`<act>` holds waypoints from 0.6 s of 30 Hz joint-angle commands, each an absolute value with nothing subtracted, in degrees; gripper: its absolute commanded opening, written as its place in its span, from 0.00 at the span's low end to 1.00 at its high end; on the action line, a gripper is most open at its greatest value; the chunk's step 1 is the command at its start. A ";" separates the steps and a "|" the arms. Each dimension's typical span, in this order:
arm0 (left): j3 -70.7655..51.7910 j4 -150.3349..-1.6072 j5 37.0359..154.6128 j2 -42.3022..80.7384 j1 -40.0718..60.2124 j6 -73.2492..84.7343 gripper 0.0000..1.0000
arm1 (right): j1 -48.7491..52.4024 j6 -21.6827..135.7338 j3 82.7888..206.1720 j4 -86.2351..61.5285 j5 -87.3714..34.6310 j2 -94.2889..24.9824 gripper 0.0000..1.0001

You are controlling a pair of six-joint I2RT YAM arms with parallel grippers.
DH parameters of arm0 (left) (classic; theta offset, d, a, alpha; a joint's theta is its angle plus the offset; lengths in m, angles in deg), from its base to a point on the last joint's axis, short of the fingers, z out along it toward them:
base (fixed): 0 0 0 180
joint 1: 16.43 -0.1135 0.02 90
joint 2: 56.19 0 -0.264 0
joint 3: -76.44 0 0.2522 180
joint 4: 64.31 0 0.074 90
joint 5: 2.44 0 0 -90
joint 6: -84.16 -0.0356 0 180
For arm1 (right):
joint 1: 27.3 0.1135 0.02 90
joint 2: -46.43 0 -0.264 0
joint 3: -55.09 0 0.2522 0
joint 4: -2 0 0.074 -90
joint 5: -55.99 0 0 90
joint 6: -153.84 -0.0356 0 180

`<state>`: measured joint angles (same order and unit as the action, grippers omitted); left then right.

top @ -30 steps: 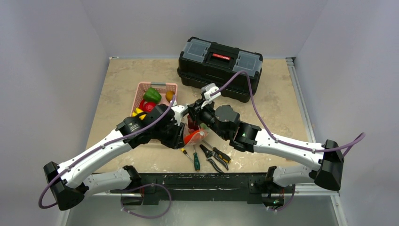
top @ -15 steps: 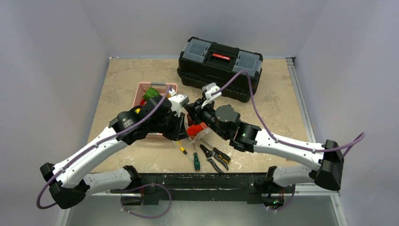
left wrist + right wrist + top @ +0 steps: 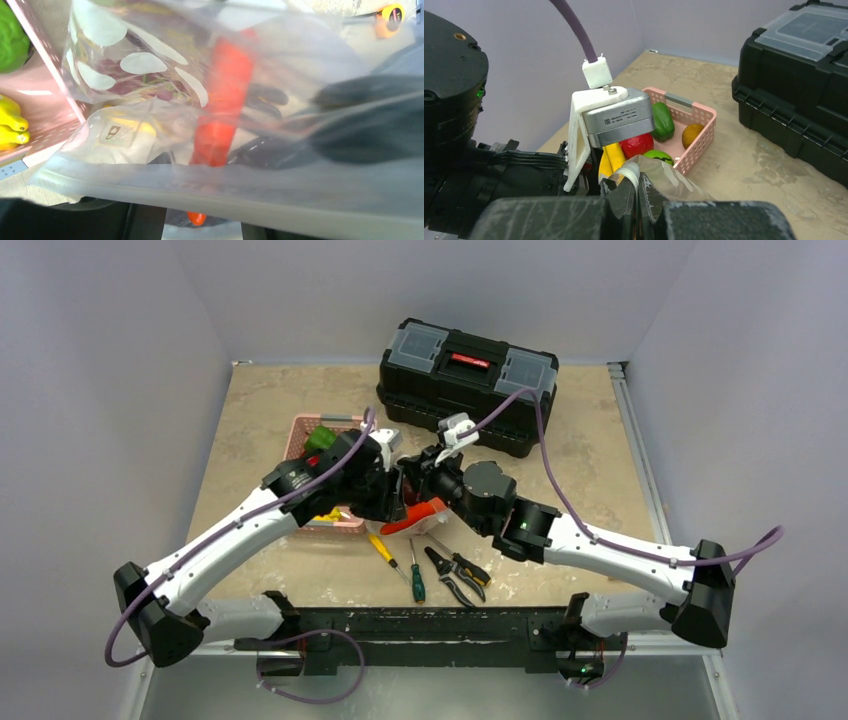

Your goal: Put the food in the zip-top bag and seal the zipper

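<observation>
One limp-looking, slippery zip-top bag [image 3: 280,60] beside the pink basket [image 3: 704,135]: your right gripper [image 3: 636,187] pinches its stiffer zipper [image 3: 200,186]; left gripper [image 3: 388,502] closure unclear.

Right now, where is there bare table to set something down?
Widest bare tabletop: right of the toolbox, out to the table's right edge. Smaller: far-left corner beyond the pink basket. Crowded: the centre, around the held bag, with screwdrivers and pliers nearby.

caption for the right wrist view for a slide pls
Right gripper pinches the edge of the clear bag, pink basket of toy food behind, black toolbox at right.
</observation>
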<state>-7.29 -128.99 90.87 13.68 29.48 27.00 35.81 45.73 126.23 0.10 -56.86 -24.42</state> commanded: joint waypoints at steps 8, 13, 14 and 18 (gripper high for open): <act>-7.78 -133.22 92.45 -2.10 27.70 28.88 0.56 | 35.89 45.42 126.24 4.11 -56.81 -19.96 0.00; -6.57 -137.75 86.24 -7.80 26.07 29.86 0.61 | 35.81 45.32 126.54 3.54 -55.99 -19.69 0.00; -5.78 -137.35 86.32 -8.20 25.46 30.19 0.61 | 35.81 45.31 126.63 3.54 -55.66 -19.64 0.00; -3.45 -135.37 88.71 -6.42 23.81 31.47 0.60 | 35.81 45.24 126.94 3.33 -55.15 -19.39 0.00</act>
